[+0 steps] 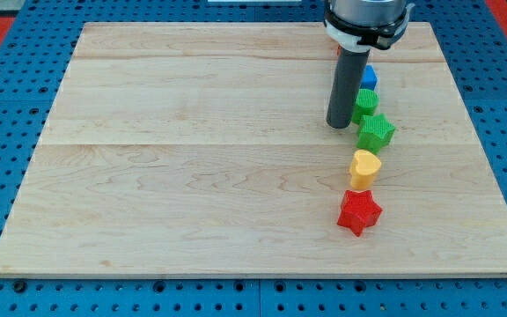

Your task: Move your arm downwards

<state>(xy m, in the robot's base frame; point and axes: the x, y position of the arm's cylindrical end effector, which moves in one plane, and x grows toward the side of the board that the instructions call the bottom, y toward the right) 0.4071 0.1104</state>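
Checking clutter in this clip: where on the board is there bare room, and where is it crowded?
Bare: everything on the view's left of my tip, out to the board edges, and the strip below the red star. Crowded: the right-side column of blue block, green block, green star, yellow heart and red star, my tip just left of the greens.

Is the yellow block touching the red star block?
It looks so. The camera view shows no bare wood between the yellow block and the red star below it.

Pale grained wood board [192,158]; matt plastic-looking red star [359,212]; dark matt rod [342,88].
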